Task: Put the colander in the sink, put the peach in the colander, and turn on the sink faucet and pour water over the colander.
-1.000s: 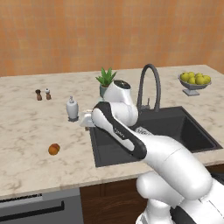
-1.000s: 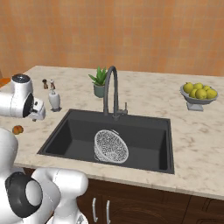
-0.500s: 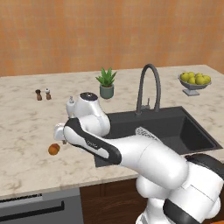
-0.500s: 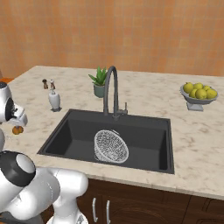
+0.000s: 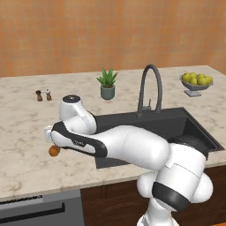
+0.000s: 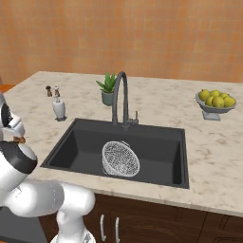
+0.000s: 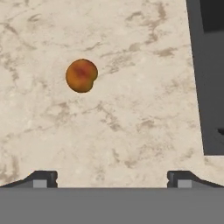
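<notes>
Round orange peach (image 7: 81,75) on veined marble counter (image 7: 131,113)

one peach (image 7: 81,75), one colander (image 6: 120,159), two shakers (image 5: 43,95)

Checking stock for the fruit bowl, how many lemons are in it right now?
About 6 visible, heaped in the grey footed bowl at the counter's right end beyond the sink; more lemons may be hidden underneath.
</notes>
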Motion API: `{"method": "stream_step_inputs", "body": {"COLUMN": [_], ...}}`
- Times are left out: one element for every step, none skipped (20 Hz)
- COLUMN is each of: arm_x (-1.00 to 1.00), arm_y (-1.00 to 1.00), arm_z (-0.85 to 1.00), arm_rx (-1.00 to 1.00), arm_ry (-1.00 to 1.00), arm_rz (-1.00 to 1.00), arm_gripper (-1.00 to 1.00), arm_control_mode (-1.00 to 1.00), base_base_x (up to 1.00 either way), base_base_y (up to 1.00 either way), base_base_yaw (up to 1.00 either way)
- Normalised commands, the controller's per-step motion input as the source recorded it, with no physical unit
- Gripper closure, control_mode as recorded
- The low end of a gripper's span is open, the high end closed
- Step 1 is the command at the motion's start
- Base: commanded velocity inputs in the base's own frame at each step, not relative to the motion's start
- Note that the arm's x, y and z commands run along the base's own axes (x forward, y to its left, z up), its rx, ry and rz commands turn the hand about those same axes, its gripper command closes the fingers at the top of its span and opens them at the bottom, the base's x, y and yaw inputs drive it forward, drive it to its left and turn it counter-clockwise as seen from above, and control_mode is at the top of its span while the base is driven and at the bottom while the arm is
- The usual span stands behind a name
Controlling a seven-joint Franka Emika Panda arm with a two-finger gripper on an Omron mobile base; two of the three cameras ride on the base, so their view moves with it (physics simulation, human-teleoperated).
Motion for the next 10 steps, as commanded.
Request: {"method": "stream_step_inputs", "body": {"arm_x": [0.28,0.26,0.31,0.31,0.29,0.29,0.31,0.34,0.36,0.36], "arm_y": [0.0,0.0,0.0,0.0,0.0,0.0,0.02,0.11,0.13,0.14], "arm_z": [-0.36,-0.4,-0.44,-0.44,-0.44,-0.44,-0.44,-0.44,-0.39,-0.34], "arm_rx": [0.0,0.0,0.0,0.0,0.0,0.0,0.0,0.0,0.0,0.0], "arm_ry": [0.05,0.03,0.05,0.05,0.03,0.0,0.0,0.0,0.0,0.0], "arm_rz": [-0.13,-0.12,-0.11,-0.11,-0.09,-0.08,-0.07,-0.07,-0.07,-0.07], "arm_gripper": [-1.0,-1.0,-1.0,-1.0,-1.0,-1.0,-1.0,-1.0,-1.0,-1.0], "arm_control_mode": [-1.0,-1.0,-1.0,-1.0,-1.0,-1.0,-1.0,-1.0,-1.0,-1.0], "base_base_x": [0.0,0.0,0.0,0.0,0.0,0.0,0.0,0.0,0.0,0.0], "base_base_y": [0.0,0.0,0.0,0.0,0.0,0.0,0.0,0.0,0.0,0.0], "base_base_yaw": [0.0,0.0,0.0,0.0,0.0,0.0,0.0,0.0,0.0,0.0]}}
